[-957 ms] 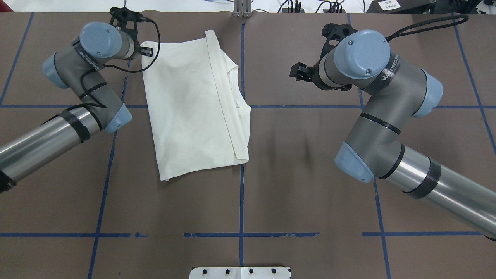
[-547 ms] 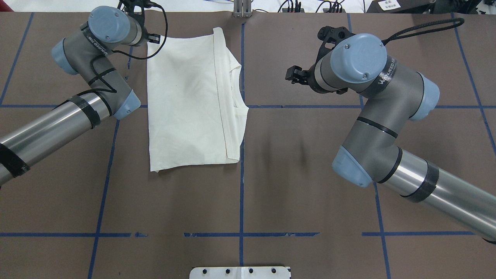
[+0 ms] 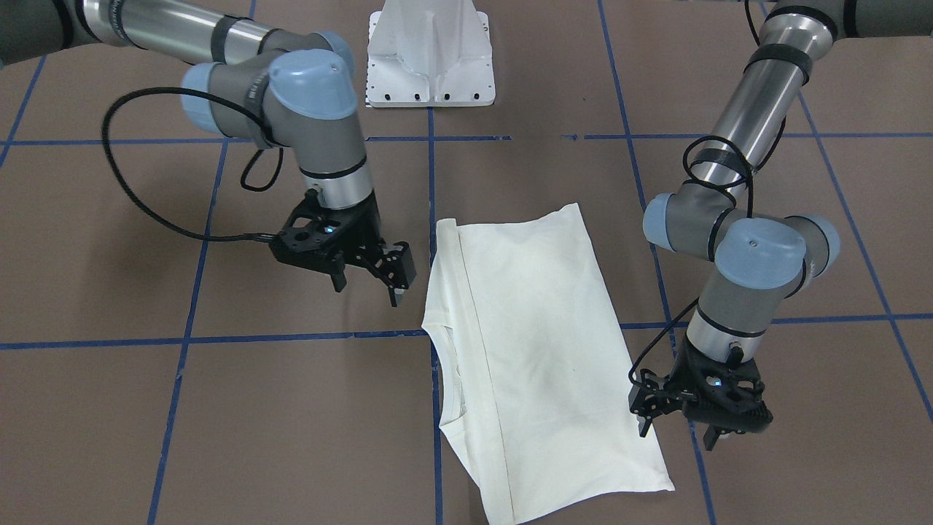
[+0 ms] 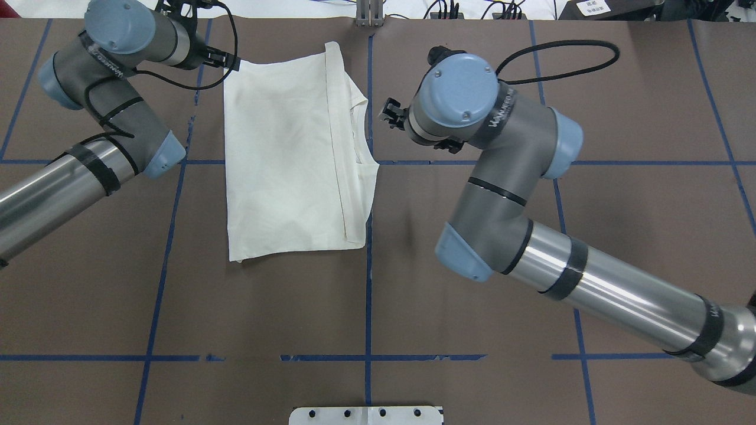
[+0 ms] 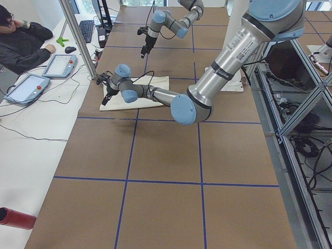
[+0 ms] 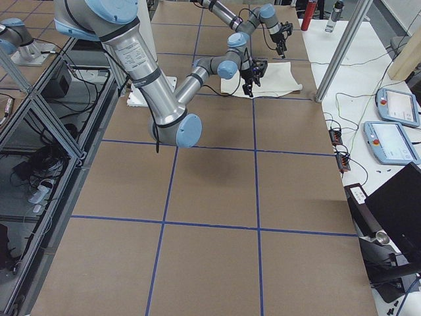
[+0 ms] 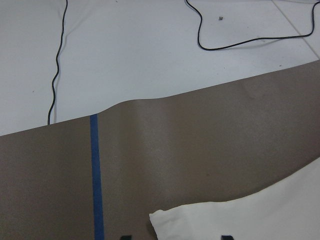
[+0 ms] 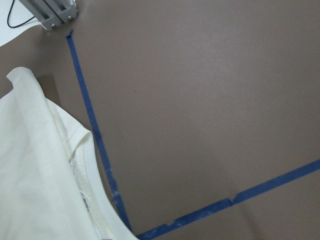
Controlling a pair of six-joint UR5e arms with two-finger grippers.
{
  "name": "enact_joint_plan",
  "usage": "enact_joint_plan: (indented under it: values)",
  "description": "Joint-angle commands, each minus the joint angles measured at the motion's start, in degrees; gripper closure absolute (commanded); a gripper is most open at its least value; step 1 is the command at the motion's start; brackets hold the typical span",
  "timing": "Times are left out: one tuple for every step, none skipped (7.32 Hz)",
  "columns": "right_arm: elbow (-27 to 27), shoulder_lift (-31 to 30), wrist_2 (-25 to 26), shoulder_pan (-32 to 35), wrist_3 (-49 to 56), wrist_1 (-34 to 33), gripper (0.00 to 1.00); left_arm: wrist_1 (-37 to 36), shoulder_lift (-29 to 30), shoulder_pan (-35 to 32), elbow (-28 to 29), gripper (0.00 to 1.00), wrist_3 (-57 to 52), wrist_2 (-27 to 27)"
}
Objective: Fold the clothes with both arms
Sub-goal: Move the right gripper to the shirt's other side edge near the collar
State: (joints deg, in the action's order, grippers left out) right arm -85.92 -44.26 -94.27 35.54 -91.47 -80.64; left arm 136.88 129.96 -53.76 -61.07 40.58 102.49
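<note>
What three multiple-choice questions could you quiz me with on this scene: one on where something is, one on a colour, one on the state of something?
1. Where does the shirt lie?
A) on the floor
B) draped over an arm
C) on the table, between the left gripper and the right gripper

2. What colour are the lines on the table?
A) red
B) blue
C) yellow

3. In what state is the shirt?
A) lying flat, folded
B) hanging in the air
C) rolled into a ball

Answers:
1 C: in the front view, the shirt rests on the brown table with one gripper at each side.
2 B: the lines crossing the table are blue.
3 A: the cloth is spread flat with one long strip folded over it, and both grippers are open.
</note>
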Motion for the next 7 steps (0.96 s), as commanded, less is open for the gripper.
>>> enact_joint_plan:
  values:
    - [9.60,6.37,3.91,-3.71,-2.22,1.27,0.18,0.23,-2.25,-0.12,-3.18,0.00,-0.15,1.05]
    - [13.63,8.47,4.01,-4.51,-1.96,1.28,0.22,0.23,-2.25,-0.12,-3.18,0.00,0.02,1.05]
    - [15.76,9.18,4.53,-4.95,-1.78,1.36,0.23,0.23,-2.42,-0.12,-3.26,0.00,0.02,1.05]
    - [16.22,9.19,5.41,-5.65,-1.69,1.45,0.24,0.31,-2.60,-0.12,-3.27,0.00,0.11,1.05]
    - [17.62,9.19,5.85,-6.18,-1.61,1.37,0.28,0.32,-2.69,-0.03,-3.27,0.00,0.11,1.05]
    - [18.15,9.19,6.72,-6.53,-1.61,1.54,0.30,0.32,-2.69,-0.03,-3.27,0.00,0.11,1.05]
    - [18.16,9.19,6.73,-6.80,-1.61,1.63,0.34,0.40,-2.86,-0.03,-3.27,0.00,0.11,1.05]
